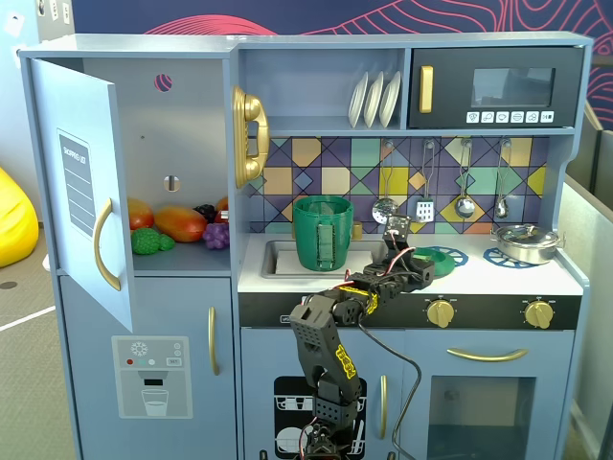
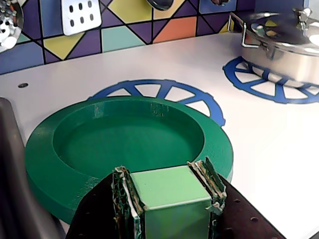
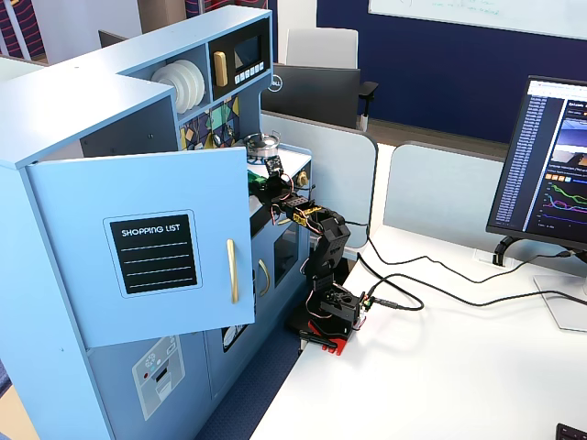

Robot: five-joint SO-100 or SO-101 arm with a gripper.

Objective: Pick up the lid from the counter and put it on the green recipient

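Front fixed view, lid: the green lid [image 1: 440, 257] lies flat on the white counter [image 1: 498, 279] over a blue burner ring, just right of the sink.
Front fixed view, recipient: the green recipient [image 1: 323, 232] stands upright in the sink with its strap handle facing out; it is left of the lid and clearly apart from it.
Front fixed view, arm: the gripper [image 1: 403, 251] reaches over the counter edge to the lid's near-left side. That looks like a grasp being set before any lift.
Front fixed view, limit: from here I cannot tell how the jaws stand.
Wrist view, tool: the gripper [image 2: 168, 194] has its two jaws narrowed onto the lid's pale green block handle [image 2: 169, 189], one pad pressed to each side.
Wrist view, lid: the lid [image 2: 124, 147] shows as a shallow dish with a broad rim, resting on the burner ring [image 2: 164, 92]; it is not visibly raised.
Wrist view, neighbour: the silver metal pot [image 2: 284, 45] sits on the other ring, well clear.
Side fixed view, base: only this view shows the arm's base on a white desk [image 3: 440, 367] beside the toy kitchen.
Side fixed view, limit: the fridge door [image 3: 147, 247] hides most of the counter; lid and recipient cannot be made out.
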